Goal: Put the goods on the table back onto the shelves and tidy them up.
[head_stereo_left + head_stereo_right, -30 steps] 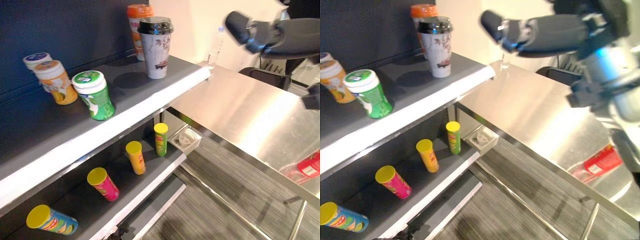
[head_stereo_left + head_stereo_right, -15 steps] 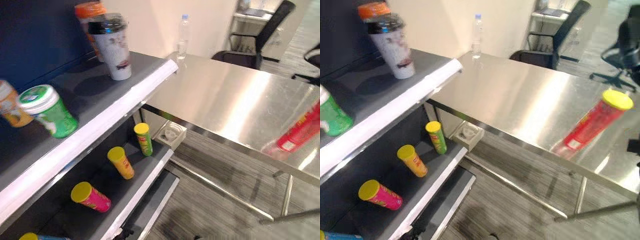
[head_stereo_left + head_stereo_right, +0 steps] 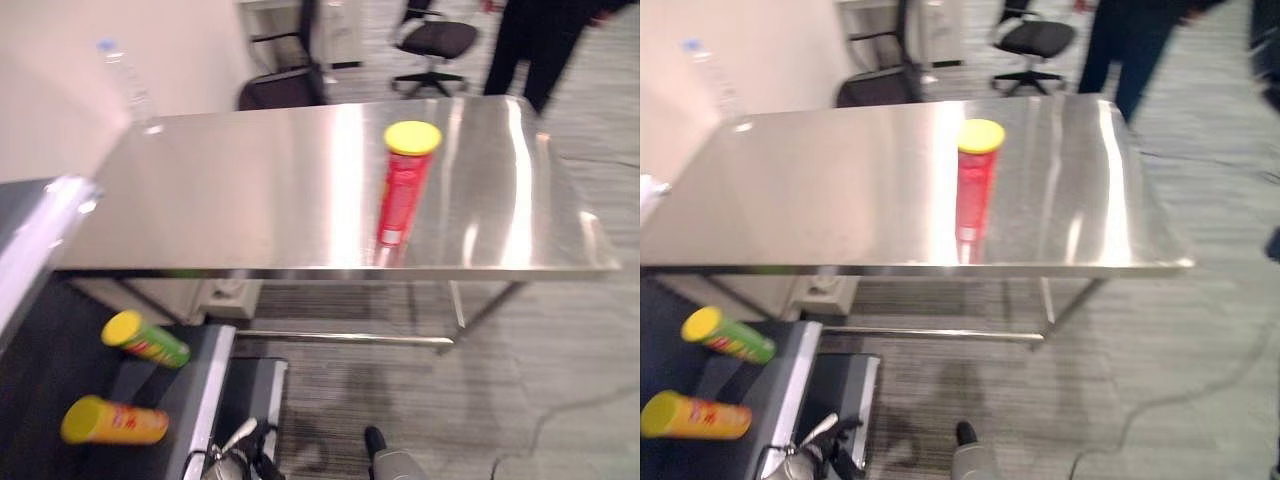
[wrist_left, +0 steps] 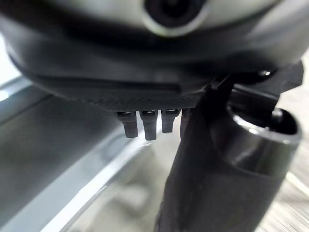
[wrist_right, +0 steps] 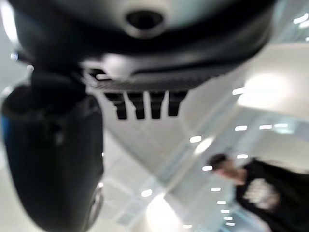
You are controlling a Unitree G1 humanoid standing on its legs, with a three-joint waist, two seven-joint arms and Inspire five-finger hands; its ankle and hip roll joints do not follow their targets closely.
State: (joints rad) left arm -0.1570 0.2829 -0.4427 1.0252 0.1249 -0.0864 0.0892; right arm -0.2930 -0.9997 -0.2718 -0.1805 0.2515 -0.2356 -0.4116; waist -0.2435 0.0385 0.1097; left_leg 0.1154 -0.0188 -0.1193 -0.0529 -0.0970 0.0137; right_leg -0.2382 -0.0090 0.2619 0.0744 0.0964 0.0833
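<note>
A tall red canister [image 3: 405, 185] with a yellow lid stands upright near the middle of the steel table [image 3: 250, 200], alone and touched by nothing. On the lower shelf [image 3: 213, 385] at the left stand a green canister [image 3: 145, 340] and an orange-yellow canister [image 3: 110, 422], both upright. My left hand [image 4: 227, 169] shows in its wrist view with straight fingers [image 4: 145, 124] and nothing in it. In the right wrist view my right hand [image 5: 53, 159] points up at the ceiling, fingers [image 5: 142, 105] straight and empty.
A clear water bottle [image 3: 128, 85] stands at the table's far left corner. The white front edge of the upper shelf [image 3: 40, 240] meets the table's left end. Office chairs [image 3: 435, 40] and a person's legs [image 3: 540, 45] are beyond the table. A person [image 5: 251, 188] shows past my right hand.
The camera has swung right, from the shelves to the table. The red canister now stands mid-view. My raised right arm, in view a second ago, now shows only at the right edge of the right eye view.
</note>
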